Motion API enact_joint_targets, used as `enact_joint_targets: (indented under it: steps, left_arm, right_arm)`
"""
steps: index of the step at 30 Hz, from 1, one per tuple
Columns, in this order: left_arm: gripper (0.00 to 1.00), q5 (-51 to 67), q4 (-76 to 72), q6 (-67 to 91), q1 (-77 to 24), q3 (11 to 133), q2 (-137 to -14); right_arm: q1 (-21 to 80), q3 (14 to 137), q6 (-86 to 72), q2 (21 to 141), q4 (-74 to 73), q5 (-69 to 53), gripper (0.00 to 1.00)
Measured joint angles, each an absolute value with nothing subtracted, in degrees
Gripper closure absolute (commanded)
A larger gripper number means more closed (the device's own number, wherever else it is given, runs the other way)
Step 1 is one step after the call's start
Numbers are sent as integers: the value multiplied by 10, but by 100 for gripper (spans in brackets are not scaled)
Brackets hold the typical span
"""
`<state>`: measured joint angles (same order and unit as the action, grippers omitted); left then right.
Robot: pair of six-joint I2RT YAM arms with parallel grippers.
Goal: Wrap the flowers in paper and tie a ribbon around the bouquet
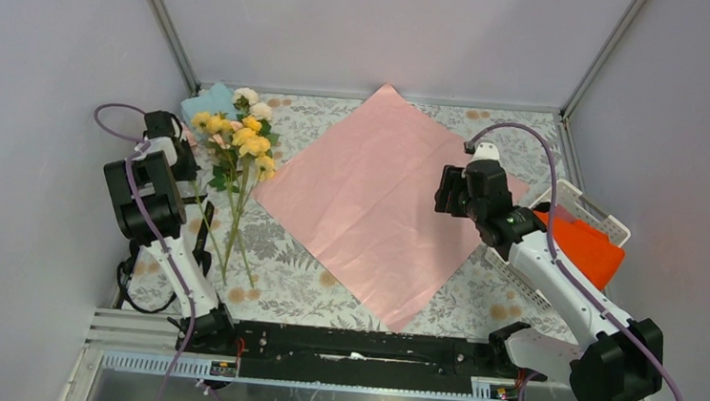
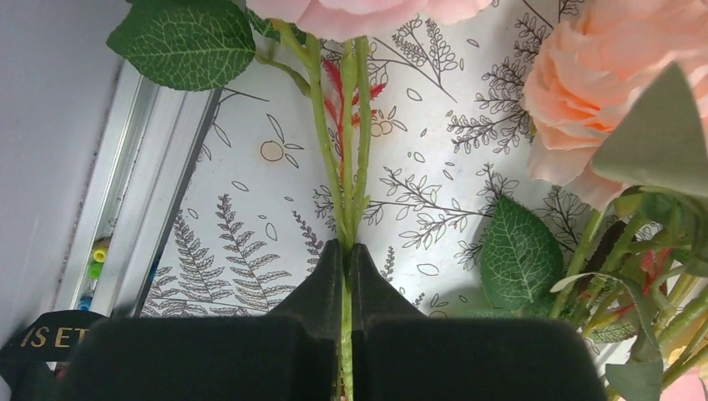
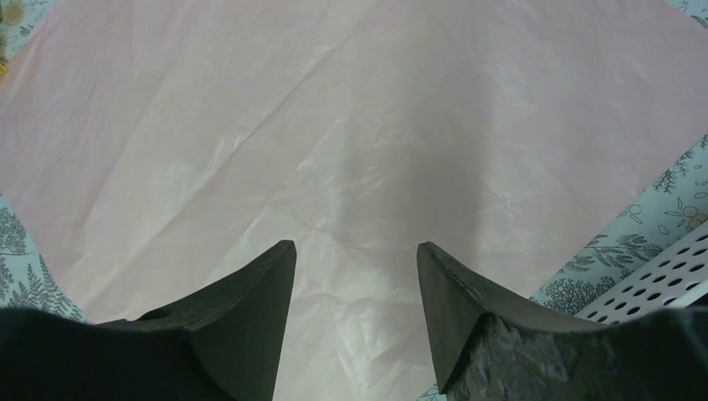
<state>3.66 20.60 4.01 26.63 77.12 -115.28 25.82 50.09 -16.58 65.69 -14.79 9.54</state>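
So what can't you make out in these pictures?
Ribbon: left wrist view, only an end shows; the frame corner and the left gripper cut it off.
Blue cloth: top view, partly behind the flowers.
Orange cloth: top view, partly behind the right arm.

Orange cloth (image 1: 583, 247) in white basket (image 1: 592, 206); blue cloth (image 1: 201, 104) far-left.

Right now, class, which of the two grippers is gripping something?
The left gripper: its jaws are shut on the flowers' green stems, while the right gripper hangs open above the paper.
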Motion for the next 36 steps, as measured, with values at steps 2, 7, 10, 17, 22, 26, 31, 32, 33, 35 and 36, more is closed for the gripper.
enact_joint_targets:
  steps: [2,7,10,17,22,26,31,32,33,35,36]
  left_arm:
    - [100,43,206,41,273,771,-1152]
    - [100,81,228,42,290,762,-1127]
    - [100,125,261,41,296,755,-1065]
    - [100,263,273,62,296,788,-883]
    - [100,417,221,160,272,759,-771]
    - [100,465,180,219,175,733,-708]
    - [100,479,149,262,56,731,-672]
    - [100,479,144,269,52,729,-666]
    - [100,479,137,277,51,727,-660]
    - [100,479,125,291,51,722,-653]
    - [100,480,120,296,51,719,-652]
  right_arm:
    - [258,504,-163,657,-148,95,37]
    - [258,511,-160,654,-148,95,37]
    - [259,516,-160,651,-146,89,38]
    - [281,542,-154,657,-119,-15,35]
    - [329,587,-212,731,43,-197,33]
    - [394,666,-284,865,194,-283,29]
    - [488,778,-309,1007,262,-312,25]
    - [500,784,-313,1020,272,-312,27]
    - [509,786,-318,1030,284,-312,32]
    - [516,786,-330,1043,305,-312,54]
    - [515,786,-337,1049,316,-311,70]
